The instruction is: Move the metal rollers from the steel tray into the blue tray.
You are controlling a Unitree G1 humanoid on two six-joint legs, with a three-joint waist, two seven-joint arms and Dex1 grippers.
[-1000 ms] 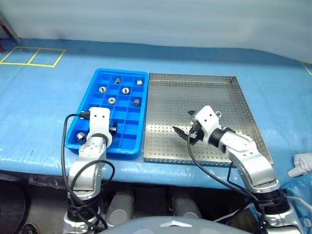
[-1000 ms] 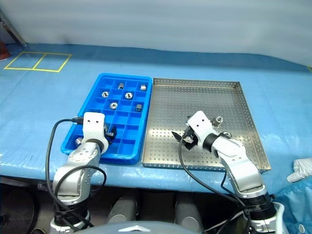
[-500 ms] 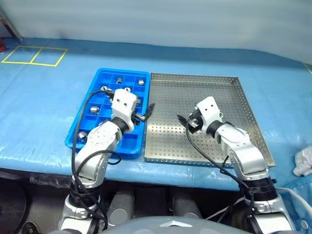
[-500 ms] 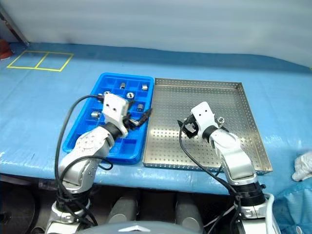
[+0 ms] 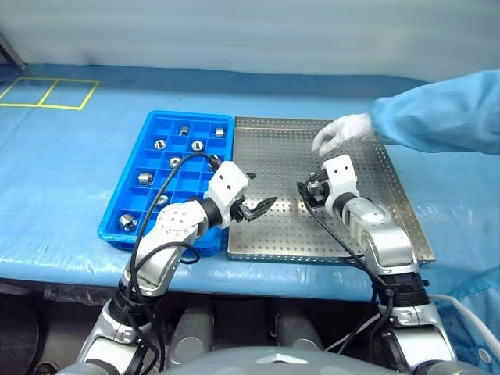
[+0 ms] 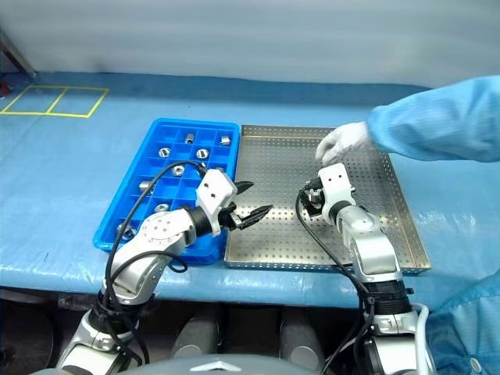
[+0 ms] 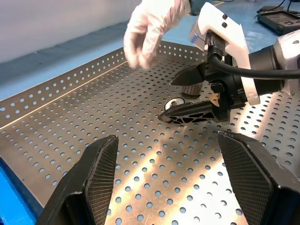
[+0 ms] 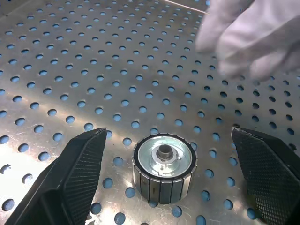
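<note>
The steel tray [image 5: 297, 234] lies right of the blue tray [image 5: 134, 205], which holds several metal rollers such as the one in a far compartment [image 5: 184, 130]. One ribbed roller [image 8: 164, 168] stands on the steel tray's perforated floor, between the fingers of my right gripper [image 8: 168, 132]. That gripper is open and its fingers stand apart from the roller on both sides. My left gripper [image 5: 256, 191] is open and holds nothing, hovering over the steel tray's left part and pointing at the right gripper [image 7: 187, 93].
A person's white-gloved hand [image 5: 344, 131] on a blue sleeve [image 5: 437, 117] reaches in from the right over the steel tray's far part, just beyond my right gripper. Blue sheeting covers the table around both trays.
My left arm swung right, from over the blue tray to the steel tray's left part. My right gripper moved farther in over the tray. The person's gloved hand has come into view.
</note>
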